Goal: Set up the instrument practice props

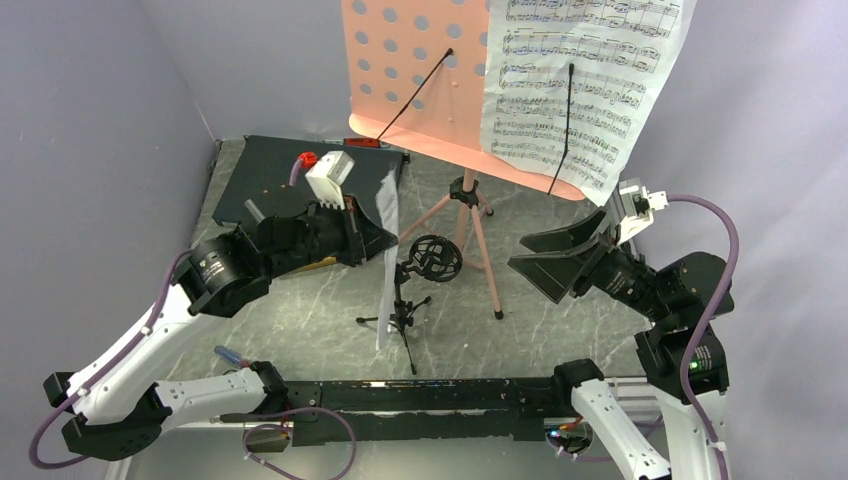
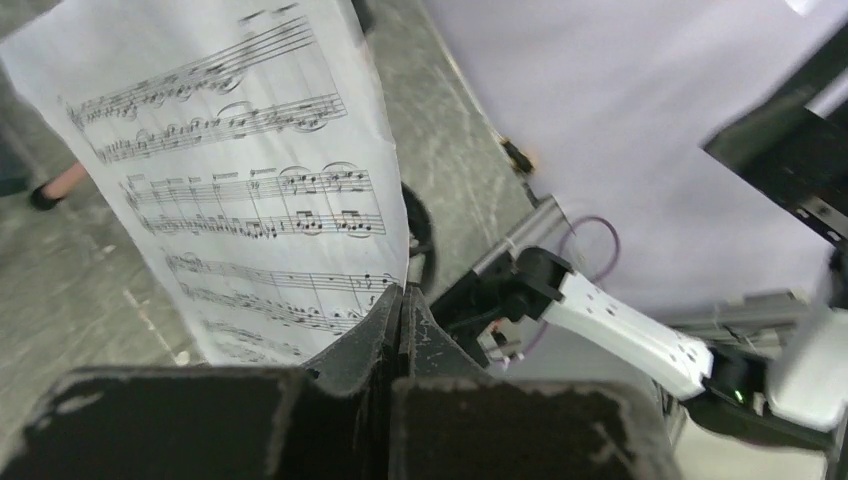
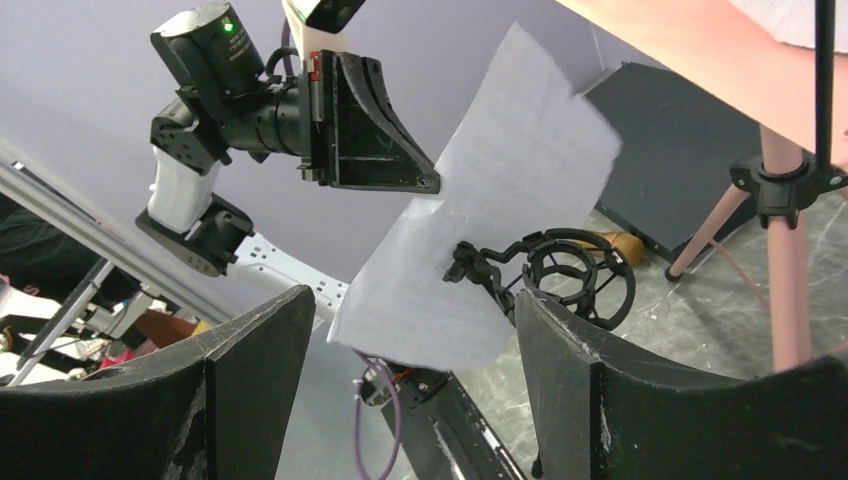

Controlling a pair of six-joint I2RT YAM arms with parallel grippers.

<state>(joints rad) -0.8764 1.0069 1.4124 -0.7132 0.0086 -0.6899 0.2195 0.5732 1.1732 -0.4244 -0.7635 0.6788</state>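
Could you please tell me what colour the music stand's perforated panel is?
The panel is pinkish copper; top view shows it best.

Light in the top view is bright, even and diffuse, seemingly from above. The table [image 1: 300, 320] carries only faint, soft shadows under the arms, and the stand [image 1: 400, 75] shows no glare. The clipped page [image 1: 585, 90] is near white, yet its notes stay legible.

In the left wrist view the held page [image 2: 250, 170] is crisp at the top and smeared toward the bottom. The left fingers [image 2: 365, 345], close to the lens, are dark and soft. The white arm [image 2: 620, 330] at right is blurred and washed out.

In the right wrist view the right fingers [image 3: 640, 400] are dim foreground masses. The held page's back is bright and almost featureless, and a green light [image 3: 228, 27] glows.
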